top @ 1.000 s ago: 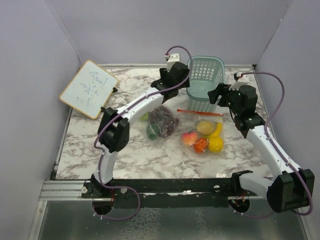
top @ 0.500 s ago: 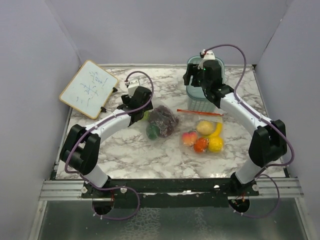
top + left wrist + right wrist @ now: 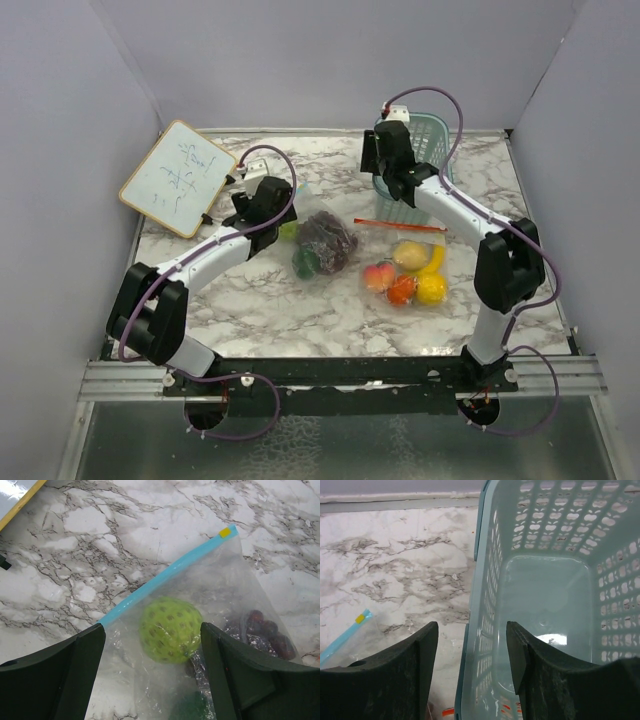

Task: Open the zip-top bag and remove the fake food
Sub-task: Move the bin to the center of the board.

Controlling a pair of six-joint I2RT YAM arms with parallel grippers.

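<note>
Two clear zip-top bags lie mid-table. The left bag point(image 3: 322, 243) has a blue zip strip point(image 3: 165, 575) with a yellow slider point(image 3: 225, 532). It holds a light green ball point(image 3: 170, 629), dark purple grapes point(image 3: 262, 630) and a dark green ball point(image 3: 195, 707). The right bag point(image 3: 405, 268) has an orange zip strip point(image 3: 400, 225) and holds a lemon, banana, peach and tomato. Both bags look zipped. My left gripper point(image 3: 262, 197) point(image 3: 152, 647) is open above the left bag's zip end, jaws either side of the light green ball. My right gripper point(image 3: 385, 160) point(image 3: 471, 640) is open and empty, straddling the basket's left rim.
A teal plastic basket point(image 3: 425, 150) point(image 3: 485, 580) stands empty at the back right. A small whiteboard point(image 3: 178, 178) leans at the back left, its corner in the left wrist view point(image 3: 15, 492). Grey walls enclose the marble table point(image 3: 260, 300).
The left gripper swung from beside the basket leftward to the left bag's zip end. The right gripper swung from the right of the basket to its left rim. The bags have not moved.
</note>
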